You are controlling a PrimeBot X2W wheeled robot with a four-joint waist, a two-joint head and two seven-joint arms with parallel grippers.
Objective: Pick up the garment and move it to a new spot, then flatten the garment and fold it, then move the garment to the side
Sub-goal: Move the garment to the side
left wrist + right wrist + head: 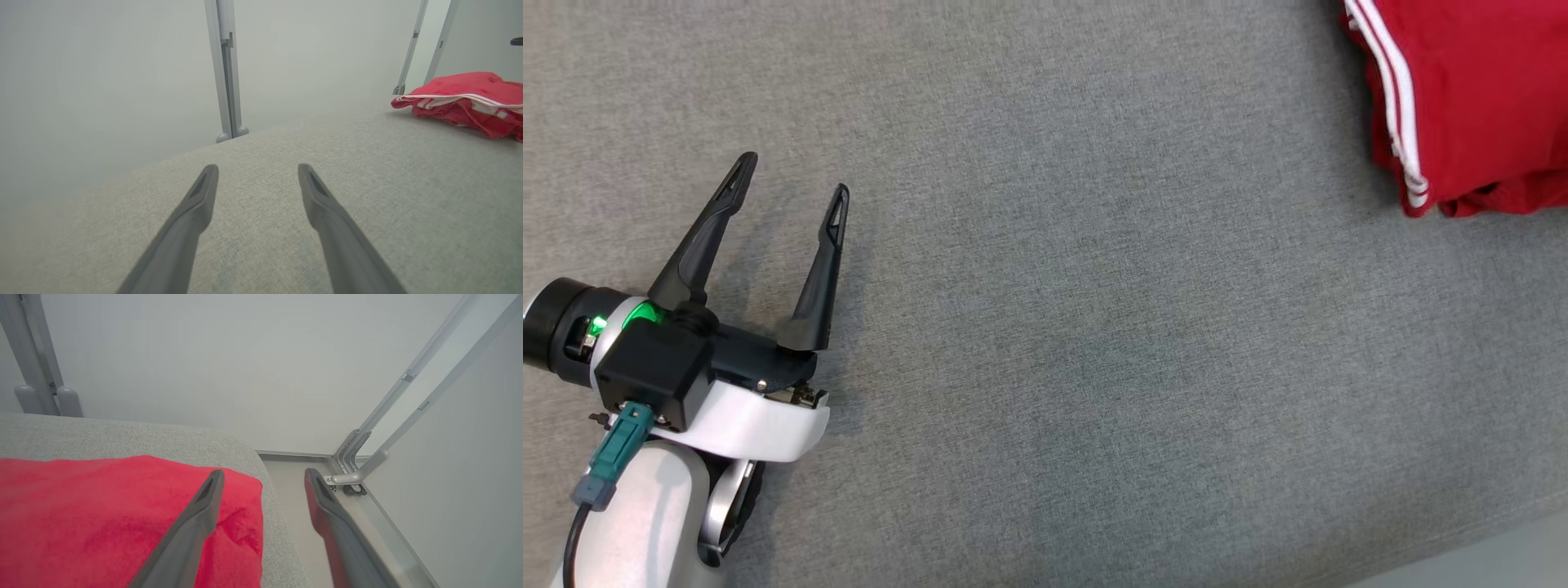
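Left pincer (794, 175) noted nearest, at 8 o'clock in the head view: fingers spread, nothing between them, held low over the bare grey table (1094, 327).

Garment (1478, 98) seen at 2 o'clock, red with white stripes (1396, 90), gathered into a compact folded bundle at the table's right side. Well apart from the left pincer.

Right pincer (263, 473) found spread, nothing pinched; one finger is seen over the red cloth (102, 514), the other past the table's rounded corner, over the floor (302, 522).

Progress, as judged: folding and the move to the side appear done, garment let go. Little seems left but drawing the arms clear.

Edges: garment lies close to the corner, so a nudge outward could drop it. Metal frame posts (226, 69) stand beyond the far edge. Wide open cloth is left between 8 and 2 o'clock.
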